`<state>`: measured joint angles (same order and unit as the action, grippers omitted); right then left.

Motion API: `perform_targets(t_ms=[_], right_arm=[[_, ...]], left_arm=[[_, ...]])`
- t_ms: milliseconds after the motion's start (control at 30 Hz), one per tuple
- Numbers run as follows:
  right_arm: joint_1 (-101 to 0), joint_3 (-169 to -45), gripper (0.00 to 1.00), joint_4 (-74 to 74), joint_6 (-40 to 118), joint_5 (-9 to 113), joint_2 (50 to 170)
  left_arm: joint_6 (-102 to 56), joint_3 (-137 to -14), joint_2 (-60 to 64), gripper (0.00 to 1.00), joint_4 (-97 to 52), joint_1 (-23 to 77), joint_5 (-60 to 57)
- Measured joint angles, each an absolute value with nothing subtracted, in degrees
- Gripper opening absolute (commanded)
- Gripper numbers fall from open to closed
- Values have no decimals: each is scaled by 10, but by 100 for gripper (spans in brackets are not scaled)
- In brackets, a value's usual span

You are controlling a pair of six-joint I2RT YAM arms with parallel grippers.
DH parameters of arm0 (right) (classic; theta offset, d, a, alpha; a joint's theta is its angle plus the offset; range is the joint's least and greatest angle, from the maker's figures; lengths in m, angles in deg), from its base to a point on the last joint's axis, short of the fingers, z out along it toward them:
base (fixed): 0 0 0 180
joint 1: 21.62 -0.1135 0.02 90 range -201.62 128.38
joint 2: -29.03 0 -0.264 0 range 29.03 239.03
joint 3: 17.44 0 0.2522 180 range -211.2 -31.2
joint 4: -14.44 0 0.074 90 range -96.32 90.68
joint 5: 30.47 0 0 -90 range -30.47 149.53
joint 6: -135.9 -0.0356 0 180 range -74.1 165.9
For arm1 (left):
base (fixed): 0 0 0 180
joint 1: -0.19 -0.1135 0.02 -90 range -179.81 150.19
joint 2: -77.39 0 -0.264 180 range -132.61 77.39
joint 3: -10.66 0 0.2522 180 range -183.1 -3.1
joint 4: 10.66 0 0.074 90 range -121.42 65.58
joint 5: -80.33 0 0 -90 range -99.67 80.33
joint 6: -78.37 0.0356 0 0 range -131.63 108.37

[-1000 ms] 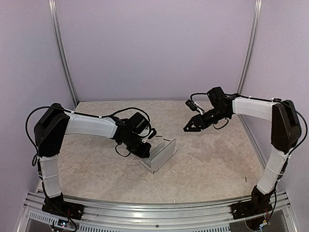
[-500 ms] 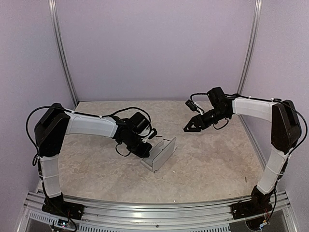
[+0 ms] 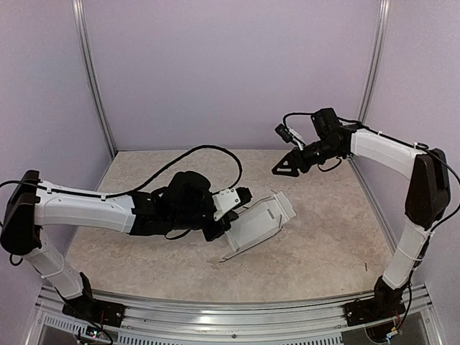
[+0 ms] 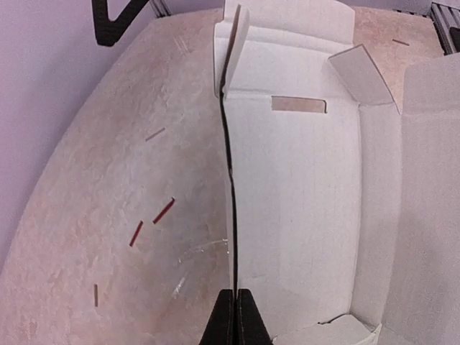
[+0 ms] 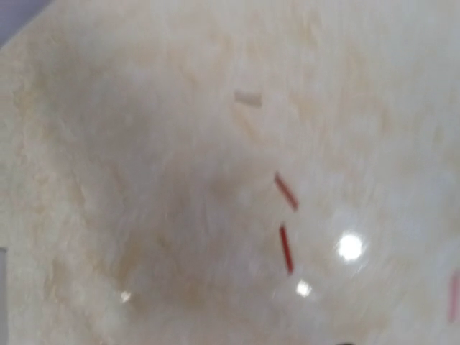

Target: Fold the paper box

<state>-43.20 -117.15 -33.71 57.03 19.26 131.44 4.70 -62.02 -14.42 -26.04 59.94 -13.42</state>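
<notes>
Left of centre, clenched tight with the left gripper (image 4: pixel 234 316) on the thin edge of one upright wall of the paper box (image 3: pixel 255 223); half-open near the middle of the table (image 3: pixel 323 244), flaps spread; beside it, small red scraps (image 4: pixel 163 210); far right, raised over the table, the right gripper (image 3: pixel 286 167), well apart from the box; spread open.

paper box (image 4: pixel 302 201): cut off right | right wrist view: blurred
</notes>
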Motion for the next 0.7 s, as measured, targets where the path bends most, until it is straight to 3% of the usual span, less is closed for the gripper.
perform_targets(t_ms=[367, 700], right_arm=[[-443, -1245, 63, -479, 715, 106, 1312], [-511, -1233, 63, -551, 822, 160, 1283]], left_arm=[[185, -591, -125, 0, -172, 629, -199], [218, -582, -125, 0, -151, 632, -224]])
